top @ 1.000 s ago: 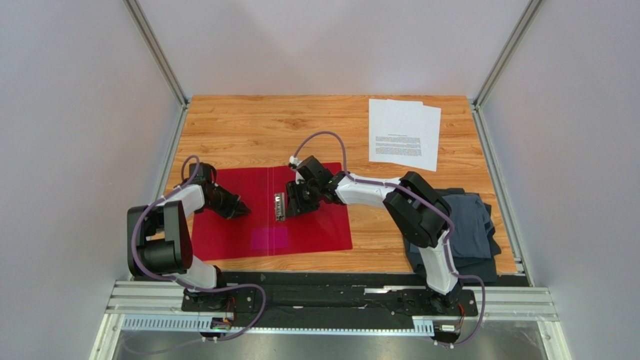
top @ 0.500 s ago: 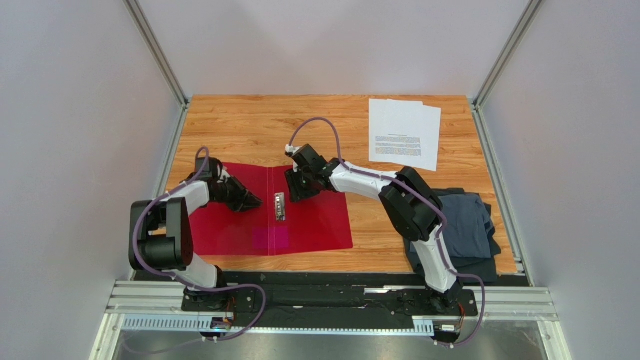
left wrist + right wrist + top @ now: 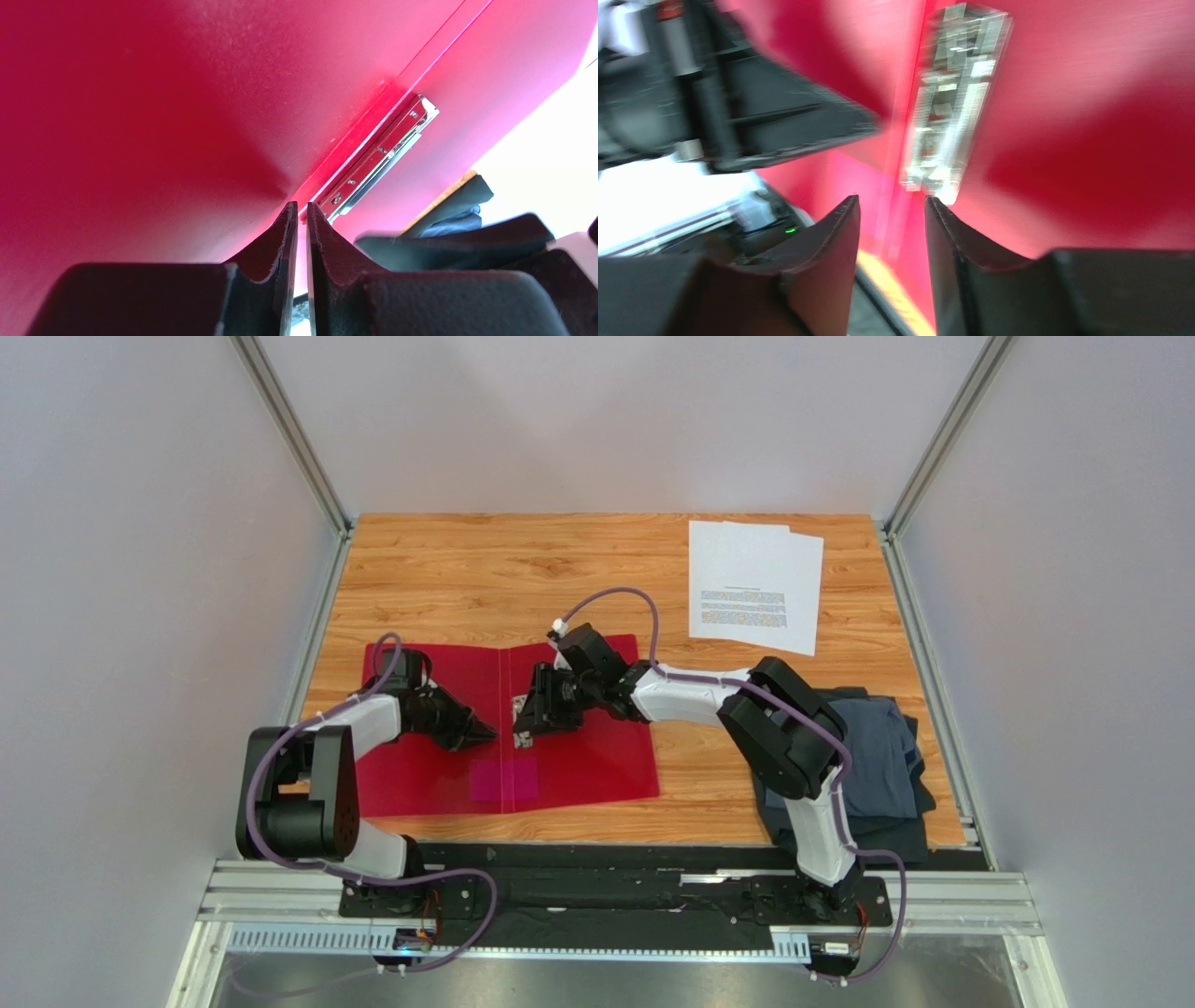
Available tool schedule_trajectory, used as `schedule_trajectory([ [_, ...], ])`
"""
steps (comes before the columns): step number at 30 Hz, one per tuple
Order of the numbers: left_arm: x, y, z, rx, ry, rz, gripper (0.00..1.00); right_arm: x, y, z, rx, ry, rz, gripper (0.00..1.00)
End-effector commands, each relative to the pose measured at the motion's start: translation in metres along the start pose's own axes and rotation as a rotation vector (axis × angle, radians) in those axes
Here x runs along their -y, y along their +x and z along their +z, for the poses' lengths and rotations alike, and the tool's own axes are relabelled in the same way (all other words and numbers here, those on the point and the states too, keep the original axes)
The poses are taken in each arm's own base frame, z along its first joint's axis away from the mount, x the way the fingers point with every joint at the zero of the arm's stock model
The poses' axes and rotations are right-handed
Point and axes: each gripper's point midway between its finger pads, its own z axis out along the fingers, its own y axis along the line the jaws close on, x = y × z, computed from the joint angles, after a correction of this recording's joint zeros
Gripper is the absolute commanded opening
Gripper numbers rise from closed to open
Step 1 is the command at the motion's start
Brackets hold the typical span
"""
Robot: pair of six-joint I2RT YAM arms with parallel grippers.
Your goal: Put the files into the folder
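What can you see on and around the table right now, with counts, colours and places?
table: one, light wood, under everything.
folder: one, red, lying open, near left-centre of the table.
clip: one, silver metal, inside the folder beside its centre fold.
files: two, white with black print, overlapping, far right of the table.
cloth: one, dark grey-blue, folded, near right edge, partly under the right arm.
left gripper: one, black, shut, over the folder's left half.
right gripper: one, black, open, at the clip.

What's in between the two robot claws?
The red folder's middle fold and its shiny metal clip, close by the right claw, across from the left claw. The top view shows it.
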Motion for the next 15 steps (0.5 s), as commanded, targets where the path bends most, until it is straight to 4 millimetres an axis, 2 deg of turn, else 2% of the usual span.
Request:
schedule_trajectory([
  [1, 0.004, 0.002, 0.008, -0.014, -0.004, -0.049, 0.17, -0.042, -0.006, 0.0, 0.034, -0.164, 0.042, 0.38],
  [5, 0.004, 0.008, 0.009, -0.018, -0.011, -0.034, 0.16, -0.028, -0.002, 0.007, 0.037, -0.119, 0.013, 0.33],
  [9, 0.006, 0.005, 0.003, 0.012, -0.006, -0.02, 0.16, -0.005, -0.002, 0.014, 0.031, -0.02, -0.036, 0.32],
  [15, 0.004, 0.007, 0.005, 0.003, -0.006, -0.013, 0.15, 0.003, 0.003, 0.022, 0.011, -0.011, -0.048, 0.26],
])
